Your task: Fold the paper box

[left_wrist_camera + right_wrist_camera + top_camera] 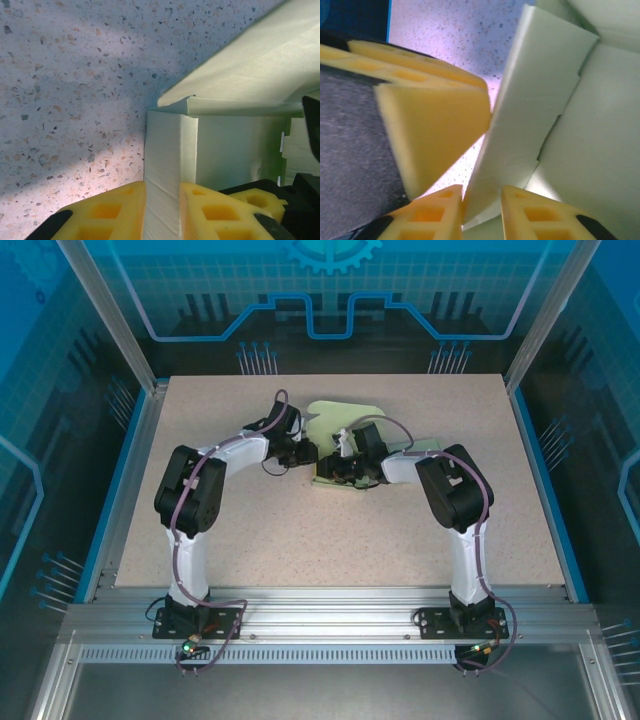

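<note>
The pale green paper box point(343, 420) lies part-folded at the middle of the table, and both grippers meet at its near-left corner. My left gripper point(304, 456) point(162, 189) is closing on an upright side wall point(169, 150), which fills the gap between its yellow pads. A slanted top panel point(250, 75) overhangs that wall. My right gripper point(346, 468) point(482, 194) is partly open at a tilted flap point(535, 100) of the box, which crosses the gap and touches both yellow fingers. The left gripper's finger point(430, 125) stands close beside this flap.
The speckled beige table point(300, 540) spreads wide in front of and beside the box. Blue rails edge it left and right, with the aluminium frame point(330, 600) along the near side. The two arms arch inward from their bases.
</note>
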Robot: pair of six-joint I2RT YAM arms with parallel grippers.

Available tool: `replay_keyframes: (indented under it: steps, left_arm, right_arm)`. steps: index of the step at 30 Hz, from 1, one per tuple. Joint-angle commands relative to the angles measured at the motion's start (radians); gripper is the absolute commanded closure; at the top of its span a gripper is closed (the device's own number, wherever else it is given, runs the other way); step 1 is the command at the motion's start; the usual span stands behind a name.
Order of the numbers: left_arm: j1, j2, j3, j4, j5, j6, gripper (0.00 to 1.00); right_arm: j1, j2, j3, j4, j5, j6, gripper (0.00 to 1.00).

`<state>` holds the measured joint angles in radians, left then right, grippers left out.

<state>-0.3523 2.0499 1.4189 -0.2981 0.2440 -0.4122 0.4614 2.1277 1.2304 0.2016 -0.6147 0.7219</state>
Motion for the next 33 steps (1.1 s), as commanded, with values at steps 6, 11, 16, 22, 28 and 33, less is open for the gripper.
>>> replay_keyframes:
  steps: [6,11,16,22,28,33]
  left_arm:
    - [-0.011,0.044,-0.001,-0.066,-0.035,0.028,0.77]
    - [-0.013,0.042,0.003,-0.076,-0.046,0.036,0.77]
    - [-0.013,0.042,0.004,-0.081,-0.048,0.038,0.77]
    - [-0.013,0.036,0.002,-0.081,-0.046,0.036,0.77]
    - [-0.013,-0.008,-0.024,-0.067,-0.052,0.009,0.76]
    - [-0.013,-0.072,-0.053,-0.045,-0.089,-0.024,0.76]
  right_arm:
    - [-0.010,-0.015,-0.026,-0.176,0.120,-0.026,0.57]
    - [-0.009,-0.035,-0.008,-0.195,0.144,-0.030,0.55]
    - [-0.010,-0.040,-0.003,-0.208,0.168,-0.039,0.62]
    - [-0.009,-0.001,0.000,-0.182,0.158,-0.010,0.68]
    - [-0.009,0.050,0.025,-0.210,0.158,0.004,0.77]
    - [-0.007,0.067,0.049,-0.280,0.188,-0.003,0.82]
